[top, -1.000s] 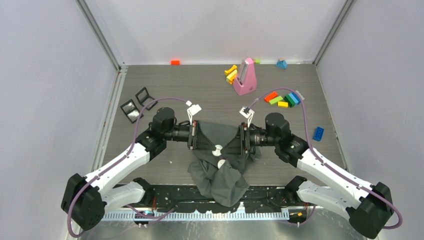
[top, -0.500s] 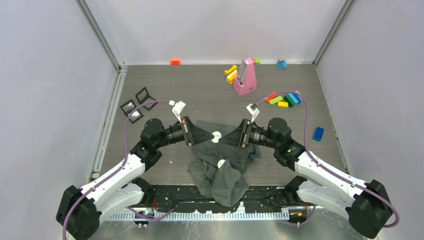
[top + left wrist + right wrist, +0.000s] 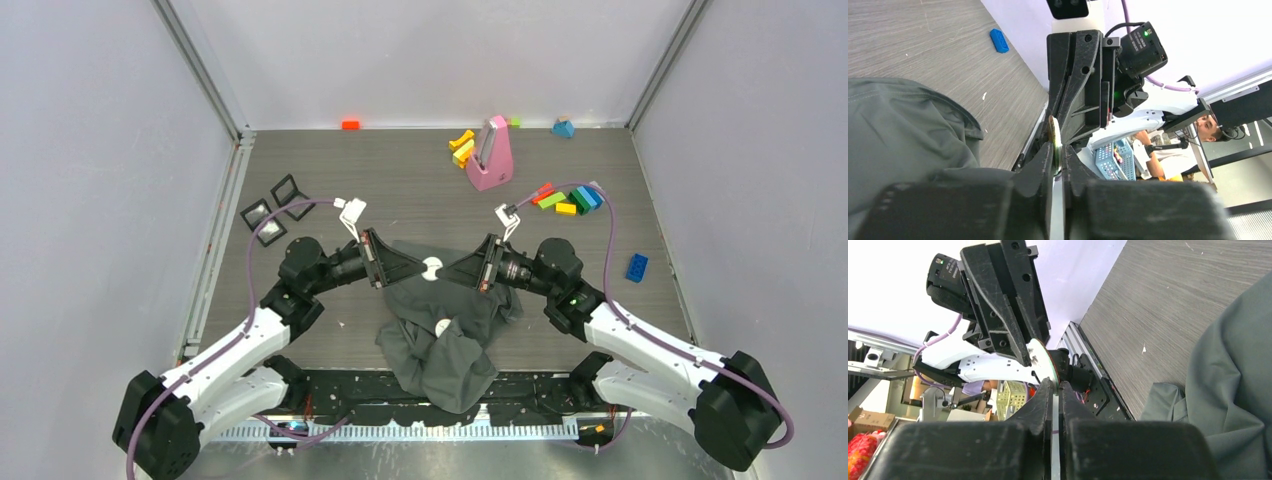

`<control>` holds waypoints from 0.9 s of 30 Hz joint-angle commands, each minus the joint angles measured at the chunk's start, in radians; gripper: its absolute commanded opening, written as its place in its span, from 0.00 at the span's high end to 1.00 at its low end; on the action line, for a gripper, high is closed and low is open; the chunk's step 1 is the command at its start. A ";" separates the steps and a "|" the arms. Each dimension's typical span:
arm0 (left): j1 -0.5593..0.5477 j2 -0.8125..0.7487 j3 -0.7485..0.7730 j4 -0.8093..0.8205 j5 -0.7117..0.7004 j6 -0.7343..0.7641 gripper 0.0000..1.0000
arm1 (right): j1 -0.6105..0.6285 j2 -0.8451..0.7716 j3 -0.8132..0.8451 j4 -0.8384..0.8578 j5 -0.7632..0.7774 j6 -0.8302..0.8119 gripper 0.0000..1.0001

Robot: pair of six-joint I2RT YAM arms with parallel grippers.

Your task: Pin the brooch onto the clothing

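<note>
Because both grippers meet at one point in the air, the coming move turns on the vertical relation: the brooch (image 3: 432, 267), a small white disc, is held clear above the T-shirt (image 3: 440, 350), which lies directly below it and towards the near edge.

- **Left gripper** (image 3: 1058, 152): fingers slightly apart and opening, at the disc's left edge.
- **Right gripper** (image 3: 1053, 387): fingers drawn almost together. The opposite edge of the disc appears to sit between them, so it seems to be pinching the brooch.
- **Orientation:** from above the disc shows its round face, and both wrist views see it nearly edge-on. It therefore lies roughly flat, face towards the fabric. A disc has no long axis to align.
- **Reach:** neither arm is nearer, since both tips touch the brooch from opposite sides.
- **T-shirt:** dark grey and crumpled. Its long axis runs from mid-table to the near edge, where it drapes over the base rail. A small white spot (image 3: 441, 327) lies on it below the brooch, and its nature cannot be determined.

The table (image 3: 400, 170) is dark grey with a wood grain and stands within pale walls. Well apart from the work are a pink wedge-shaped object (image 3: 489, 155), coloured blocks (image 3: 566, 200), a blue brick (image 3: 636, 267) and two black square frames (image 3: 275, 208).
</note>
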 commanded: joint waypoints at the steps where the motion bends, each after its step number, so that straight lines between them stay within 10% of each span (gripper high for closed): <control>1: -0.005 0.003 -0.016 0.096 -0.013 -0.022 0.75 | 0.011 -0.006 -0.017 0.129 0.055 0.027 0.99; 4: -0.009 -0.009 -0.035 0.105 -0.057 -0.031 0.44 | 0.016 -0.025 -0.049 0.176 0.112 0.037 0.99; 8: -0.084 -0.029 -0.073 0.106 -0.222 -0.033 0.32 | 0.024 -0.057 -0.087 0.228 0.225 0.035 0.99; 18: -0.197 -0.047 -0.131 0.183 -0.466 -0.047 0.59 | 0.026 -0.080 -0.103 0.256 0.285 0.022 0.99; 27: -0.199 0.026 -0.122 0.293 -0.463 -0.090 0.59 | 0.028 -0.062 -0.097 0.261 0.256 0.024 0.99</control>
